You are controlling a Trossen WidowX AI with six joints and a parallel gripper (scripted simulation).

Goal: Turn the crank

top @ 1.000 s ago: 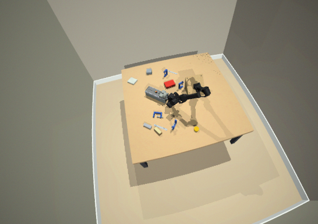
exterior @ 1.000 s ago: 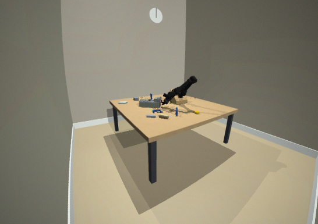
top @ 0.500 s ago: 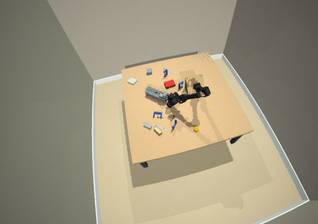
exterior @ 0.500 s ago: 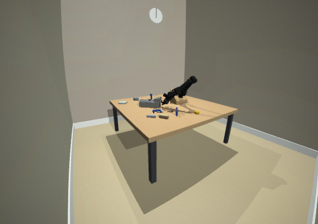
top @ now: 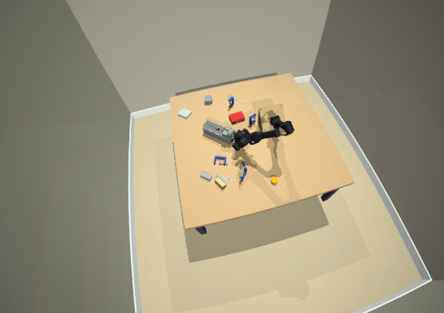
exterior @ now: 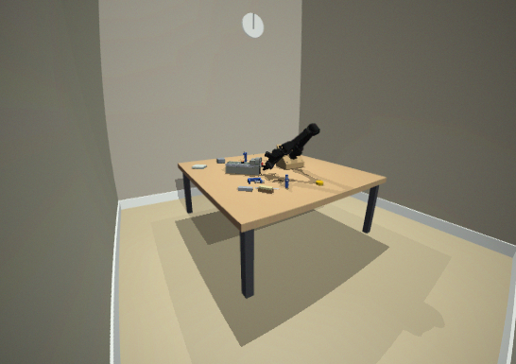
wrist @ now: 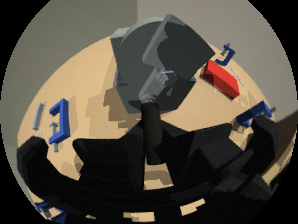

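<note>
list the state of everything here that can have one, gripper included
gripper: shut on the crank handle
crank handle: gripped, not let go
blue clamp: lying flat, gripping nothing
red pointer: too small to tell if level

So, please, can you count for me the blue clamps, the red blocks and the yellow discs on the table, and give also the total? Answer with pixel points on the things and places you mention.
Blue clamps (top: 231,102) (top: 253,119) (top: 219,157) (top: 243,174) (exterior: 245,156) (exterior: 255,180) (exterior: 286,181) (wrist: 64,120) (wrist: 231,54) (wrist: 255,114) (wrist: 52,214): 4
Red block (top: 237,117) (exterior: 262,164) (wrist: 221,79): 1
Yellow disc (top: 274,180) (exterior: 319,182): 1
Total: 6
</note>
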